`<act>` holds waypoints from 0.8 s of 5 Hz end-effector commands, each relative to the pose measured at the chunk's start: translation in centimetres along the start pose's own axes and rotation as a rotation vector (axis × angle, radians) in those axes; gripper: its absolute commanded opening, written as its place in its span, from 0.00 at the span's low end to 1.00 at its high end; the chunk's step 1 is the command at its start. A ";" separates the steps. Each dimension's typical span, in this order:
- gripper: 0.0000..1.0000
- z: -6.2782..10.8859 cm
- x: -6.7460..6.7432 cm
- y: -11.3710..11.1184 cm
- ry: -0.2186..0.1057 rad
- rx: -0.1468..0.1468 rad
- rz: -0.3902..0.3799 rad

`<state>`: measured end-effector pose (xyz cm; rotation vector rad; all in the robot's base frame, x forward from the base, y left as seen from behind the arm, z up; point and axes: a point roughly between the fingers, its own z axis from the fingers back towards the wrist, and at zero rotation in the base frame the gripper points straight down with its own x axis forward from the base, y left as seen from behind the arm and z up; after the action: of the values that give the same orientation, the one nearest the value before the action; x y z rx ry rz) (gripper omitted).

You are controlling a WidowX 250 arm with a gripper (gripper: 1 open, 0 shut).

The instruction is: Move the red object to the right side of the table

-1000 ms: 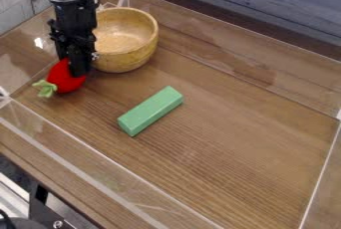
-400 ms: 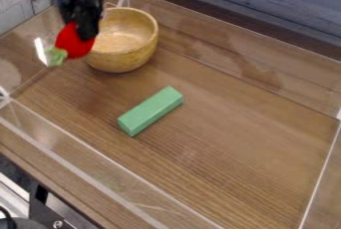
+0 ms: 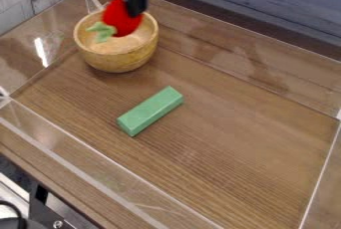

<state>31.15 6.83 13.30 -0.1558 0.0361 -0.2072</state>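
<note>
The red object [image 3: 124, 15] hangs from the claw [image 3: 124, 0] over the far part of the wooden bowl [image 3: 122, 51] in the camera view, its leafy green cap dangling toward the near left. A second ago it lay at the bowl's left side, low at the tabletop [image 3: 229, 114], with the claw down on it; moments later it rose along that same side, and now it has swung rightward across the bowl's rim, while bowl and green block [image 3: 151, 112] keep their places. The shift carries the toy the way the task asks, toward the right side, but the job appears only partly done: the toy is aloft in the left half of the scene, and the open wood to the right of the block looks the likely destination. A release here would probably drop it into the bowl, so the grip must hold through the crossing. The claw is clamped on the toy, its fingers mostly hidden and blurred at the top of the picture. The arm reaches in from the far edge, mostly out of frame, with the claw high and seemingly pointed downward above its load.
</note>
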 end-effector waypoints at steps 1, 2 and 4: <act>0.00 2.0 1.5 -4.6 -0.061 0.012 -0.092; 0.00 0.0 1.9 -9.0 -0.039 -0.001 -0.165; 0.00 -4.4 3.0 -16.3 -0.003 -0.011 -0.273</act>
<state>30.22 -10.40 10.06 -0.1696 0.0588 -0.4904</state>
